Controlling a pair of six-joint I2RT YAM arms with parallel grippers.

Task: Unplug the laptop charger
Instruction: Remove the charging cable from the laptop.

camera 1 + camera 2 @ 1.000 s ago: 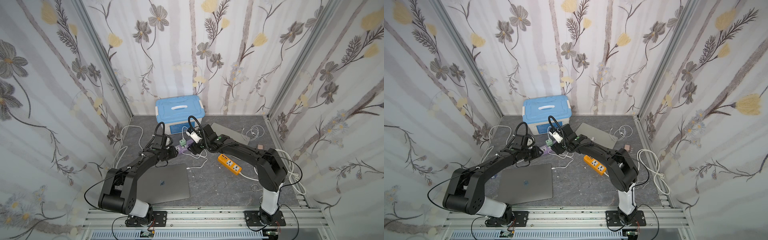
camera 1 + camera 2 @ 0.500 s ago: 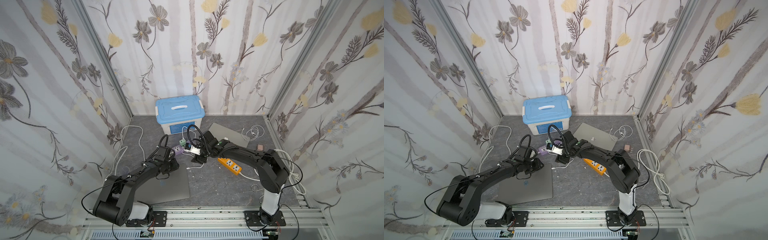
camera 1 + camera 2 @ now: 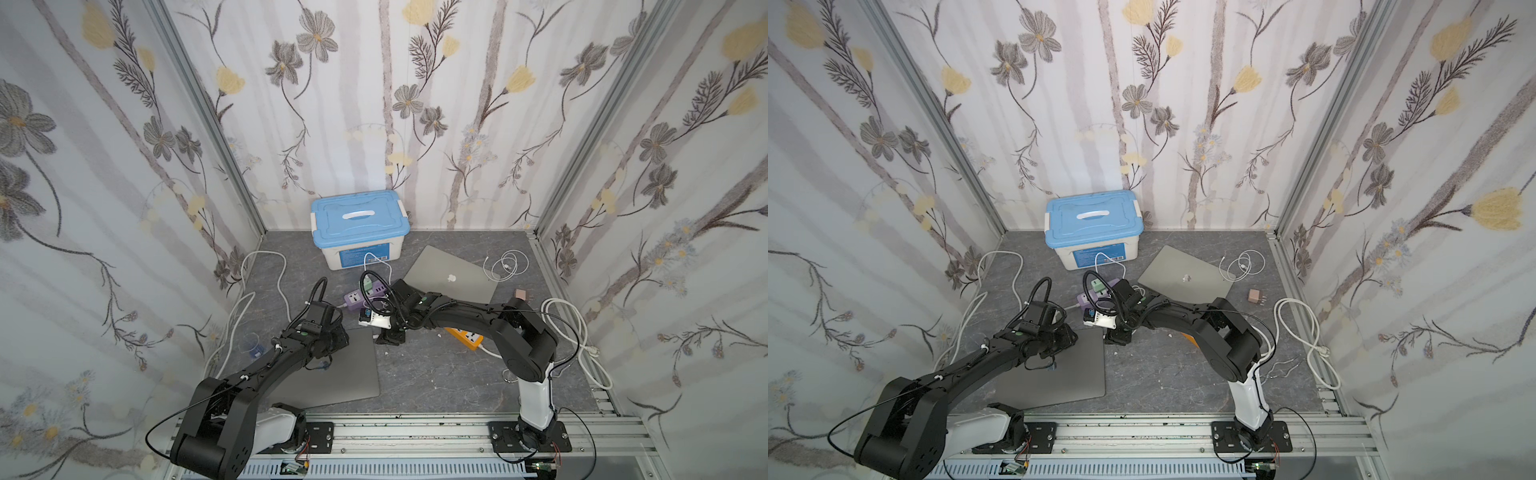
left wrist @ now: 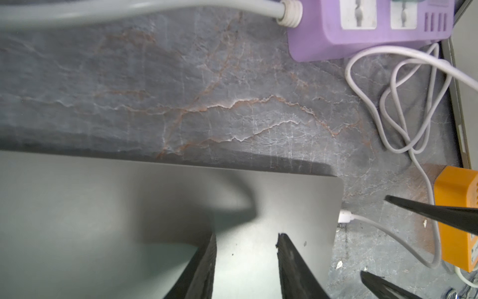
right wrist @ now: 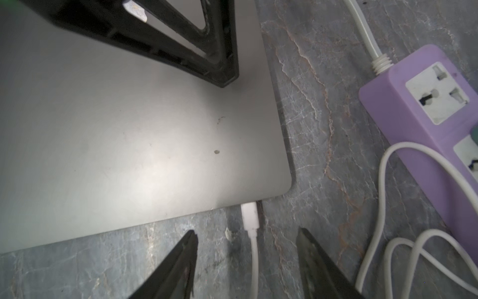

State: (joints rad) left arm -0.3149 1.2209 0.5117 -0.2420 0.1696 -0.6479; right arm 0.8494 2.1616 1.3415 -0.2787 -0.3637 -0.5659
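**Setup for the pull: plug (image 5: pixel 249 214) still seated in laptop (image 5: pixel 129 129)**

Left gripper (image 4: pixel 247 236) down on the laptop lid, close to the 1 o'clock corner as seen in both top views. Jaws at a narrow gap, nothing between them. Looks like a hold-down: weight on the lid to stop the laptop sliding along with the pull. Cannot tell whether pressing hard or only touching.

Right gripper (image 5: pixel 247 231) low over the table (image 5: pixel 323 155), at 3 o'clock from the left gripper. Jaws fairly wide, one on each side of the white cord (image 5: pixel 254 259), tips about level with the rear of the plug. No contact visible, nothing held. Set astride, presumably, to close on the stiff plug shell rather than the thin cord. Lined up with the cord's run, probably for a straight draw out of the port.

Plug short and white, pushed into the laptop's edge right beside that corner, flush against the casing. Not yet out.

Purple power strip (image 5: pixel 413 108) at roughly 12 o'clock from the plug in the top views, slack loops of cord beside it. Orange power strip (image 4: pixel 455 220) at 3 o'clock, beyond the right gripper.

Worth watching: jaws possibly a touch short of the plug, so likely to pinch cord alone. Edge toward the laptop before closing, then pull straight back.
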